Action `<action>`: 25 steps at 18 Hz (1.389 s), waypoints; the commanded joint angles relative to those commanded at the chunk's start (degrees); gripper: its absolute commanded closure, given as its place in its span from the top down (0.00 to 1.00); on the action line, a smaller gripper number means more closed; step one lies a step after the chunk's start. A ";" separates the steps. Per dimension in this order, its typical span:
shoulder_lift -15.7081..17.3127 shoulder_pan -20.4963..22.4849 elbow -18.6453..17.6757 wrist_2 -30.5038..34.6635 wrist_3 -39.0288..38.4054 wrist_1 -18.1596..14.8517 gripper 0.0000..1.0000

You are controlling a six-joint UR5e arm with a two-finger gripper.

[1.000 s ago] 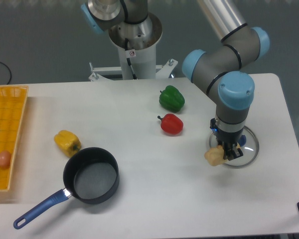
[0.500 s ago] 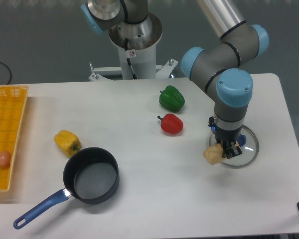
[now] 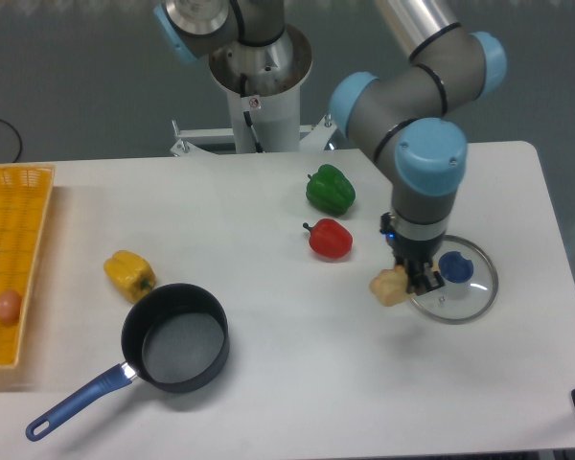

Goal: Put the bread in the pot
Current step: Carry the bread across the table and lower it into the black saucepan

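**Bread in the gripper, pot far off**

The white table holds everything. A yellow basket sits farthest from the gripper, with a small egg inside. The pot is black with a long blue handle, well apart from the gripper, and looks empty. The glass lid with a blue knob lies just beside the gripper. The green pepper and red pepper are near it; the yellow pepper sits near the pot.

The gripper is closed on the bread, pinching one side, so most of the chunk sticks out.

The bread is probably light and a bit soft. It may crumble if squeezed hard, or slip with so small a hold.
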 joint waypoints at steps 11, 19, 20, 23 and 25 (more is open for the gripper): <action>1.67 -12.39 -0.09 -0.70 -18.81 -0.70 0.49; 0.97 -20.48 0.00 -1.23 -29.80 -0.18 0.49; 0.71 -21.19 0.00 -1.23 -30.95 -0.09 0.49; -0.25 -23.56 0.00 -1.14 -34.55 0.09 0.49; -1.75 -25.05 0.35 -1.14 -37.18 1.92 0.49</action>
